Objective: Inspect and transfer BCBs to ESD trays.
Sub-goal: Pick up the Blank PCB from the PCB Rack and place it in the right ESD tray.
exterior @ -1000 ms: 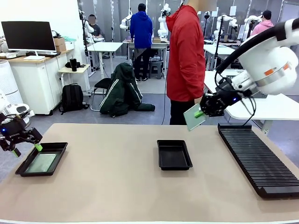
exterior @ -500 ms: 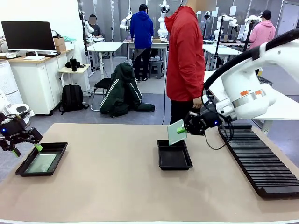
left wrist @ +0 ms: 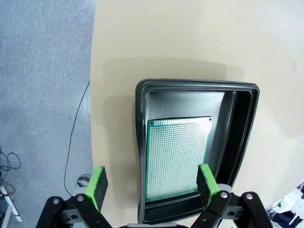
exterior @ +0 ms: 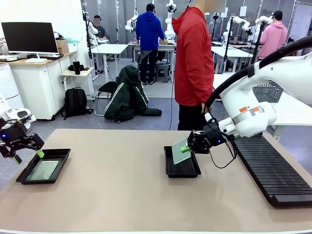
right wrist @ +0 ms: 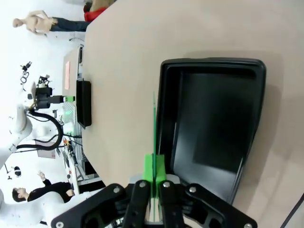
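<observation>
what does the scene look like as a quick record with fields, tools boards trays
left tool: open, holds nothing, hovers over left tray
right tool: shut on held board's edge
held board: tilted over middle tray, not laid flat
left tray: flat board lies on its floor
middle tray: no board lying in it yet
rack: long, black, at table's right side

1 beige table (exterior: 122,195); 1 black ribbed slotted rack (exterior: 270,168) on its right side; 1 person in red jacket (exterior: 194,63) at far edge; 1 monitor (exterior: 29,37); 1 black backpack (exterior: 75,102) on floor.
</observation>
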{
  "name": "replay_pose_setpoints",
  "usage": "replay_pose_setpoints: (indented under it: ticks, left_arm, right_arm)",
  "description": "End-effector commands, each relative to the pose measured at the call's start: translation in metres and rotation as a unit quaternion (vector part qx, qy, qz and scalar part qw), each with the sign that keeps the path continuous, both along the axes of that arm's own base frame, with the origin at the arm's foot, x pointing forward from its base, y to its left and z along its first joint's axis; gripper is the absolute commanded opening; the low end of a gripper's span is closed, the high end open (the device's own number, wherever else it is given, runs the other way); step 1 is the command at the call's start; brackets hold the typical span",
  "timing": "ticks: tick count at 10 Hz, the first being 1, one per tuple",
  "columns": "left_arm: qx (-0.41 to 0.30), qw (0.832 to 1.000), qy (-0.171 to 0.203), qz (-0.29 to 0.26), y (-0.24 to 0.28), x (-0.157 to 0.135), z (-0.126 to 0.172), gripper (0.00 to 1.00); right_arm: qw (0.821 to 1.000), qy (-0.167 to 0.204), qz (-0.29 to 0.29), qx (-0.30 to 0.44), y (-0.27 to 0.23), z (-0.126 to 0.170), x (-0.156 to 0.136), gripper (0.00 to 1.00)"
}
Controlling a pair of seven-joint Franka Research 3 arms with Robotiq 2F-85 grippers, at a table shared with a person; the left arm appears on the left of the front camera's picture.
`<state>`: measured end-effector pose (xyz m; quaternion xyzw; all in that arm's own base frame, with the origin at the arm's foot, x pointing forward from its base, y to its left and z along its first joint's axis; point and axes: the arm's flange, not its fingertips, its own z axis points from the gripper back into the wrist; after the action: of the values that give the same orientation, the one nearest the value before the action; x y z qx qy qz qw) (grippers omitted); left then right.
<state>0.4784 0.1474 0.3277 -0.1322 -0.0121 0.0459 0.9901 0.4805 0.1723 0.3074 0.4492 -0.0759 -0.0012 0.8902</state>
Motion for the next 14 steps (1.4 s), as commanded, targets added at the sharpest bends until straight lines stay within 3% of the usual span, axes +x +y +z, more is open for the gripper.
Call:
replay_pose_setpoints:
  ticks: [1, 12, 14]
  left_arm:
    - [-0.003, 1.0, -0.004, -0.001, 0.0, 0.0, -0.001, 1.0]
    - [-0.003, 1.0, -0.004, -0.001, 0.0, 0.0, -0.001, 1.0]
    - [-0.003, 1.0, -0.004, -0.001, 0.0, 0.0, -0.001, 1.0]
  right_arm:
    - [1.0, -0.018, -0.021, 0.0, 0.013, -0.011, 0.001, 0.03]
    - [0.998, 0.028, -0.028, -0.056, 0.023, -0.039, 0.004, 0.03]
    - [0.999, 0.015, -0.021, -0.037, 0.017, -0.04, 0.002, 0.03]
